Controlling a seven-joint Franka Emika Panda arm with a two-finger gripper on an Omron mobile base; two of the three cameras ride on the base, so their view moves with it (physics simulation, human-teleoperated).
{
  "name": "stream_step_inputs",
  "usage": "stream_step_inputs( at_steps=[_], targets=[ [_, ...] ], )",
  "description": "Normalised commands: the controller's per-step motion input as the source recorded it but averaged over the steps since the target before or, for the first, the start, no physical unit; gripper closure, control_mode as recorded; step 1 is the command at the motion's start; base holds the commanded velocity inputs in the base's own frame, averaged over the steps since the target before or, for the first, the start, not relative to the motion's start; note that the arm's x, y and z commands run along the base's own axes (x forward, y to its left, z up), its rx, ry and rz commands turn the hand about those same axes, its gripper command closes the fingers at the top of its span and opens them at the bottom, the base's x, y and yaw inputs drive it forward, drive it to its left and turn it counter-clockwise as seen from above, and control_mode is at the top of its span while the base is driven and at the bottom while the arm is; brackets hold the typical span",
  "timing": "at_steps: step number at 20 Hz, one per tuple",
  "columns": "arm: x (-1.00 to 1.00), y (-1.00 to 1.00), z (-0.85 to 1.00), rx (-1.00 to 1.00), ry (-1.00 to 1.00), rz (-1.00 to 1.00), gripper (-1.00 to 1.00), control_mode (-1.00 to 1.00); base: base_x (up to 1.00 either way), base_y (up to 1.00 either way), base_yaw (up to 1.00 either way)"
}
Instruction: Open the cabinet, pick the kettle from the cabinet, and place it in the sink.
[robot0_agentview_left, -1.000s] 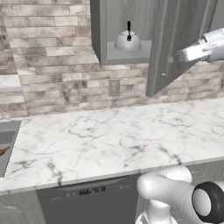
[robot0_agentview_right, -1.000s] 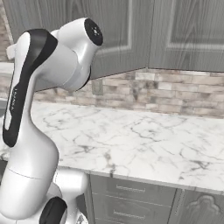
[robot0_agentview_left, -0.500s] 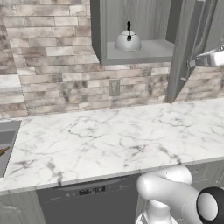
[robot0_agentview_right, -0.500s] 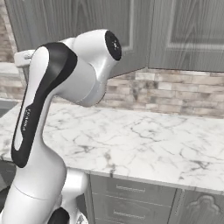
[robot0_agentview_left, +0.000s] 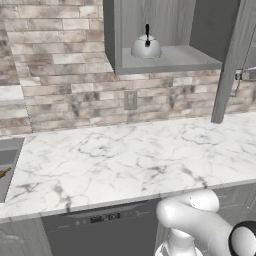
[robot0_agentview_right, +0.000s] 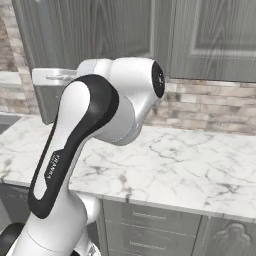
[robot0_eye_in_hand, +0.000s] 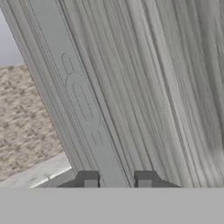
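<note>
The two small dark fingers (robot0_eye_in_hand: 117, 178) sit one on each side of the flat handle of the grey wood-grain cabinet door (robot0_eye_in_hand: 131, 87), very close to it. It cannot be told whether they pinch the handle or only stand beside it.

In the left base view the door (robot0_agentview_left: 231, 60) stands swung out, seen edge-on, and the tip of the arm shows just beside it at the right border. The grey wood-grain wall cabinet (robot0_agentview_left: 165, 35) is open. On its grey inner shelf (robot0_agentview_left: 175, 59) stands the small round silver-grey metal kettle (robot0_agentview_left: 146, 46), upright, with its thin black arched handle on top. It sits toward the left of the shelf.

Below the cabinet is a brick wall (robot0_agentview_left: 60, 75) with a small grey wall plate (robot0_agentview_left: 130, 100). Under that lies the white marble desk (robot0_agentview_left: 130, 155). At the far left edge, a corner of the grey sink (robot0_agentview_left: 9, 162) is set into the desk, well apart from the kettle.
</note>
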Motion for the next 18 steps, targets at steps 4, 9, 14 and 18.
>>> stream_step_inputs(
  at_steps=[4,9,14,18],
  targets=[
    [-0.18,-0.23,-0.1,0.12,0.0,0.0,-1.0,-1.0,0.0,0.0,0.0],
    [-0.04,0.01,-0.15,0.04,-0.01,0.0,-1.0,-1.0,0.0,0.0,0.0],
    [-0.14,-0.31,-0.19,-0.01,0.02,0.0,-1.0,-1.0,0.0,0.0,0.0],
    [-0.3,-0.32,-0.2,0.0,0.06,0.0,-1.0,-1.0,0.0,0.0,0.0]
  ],
)
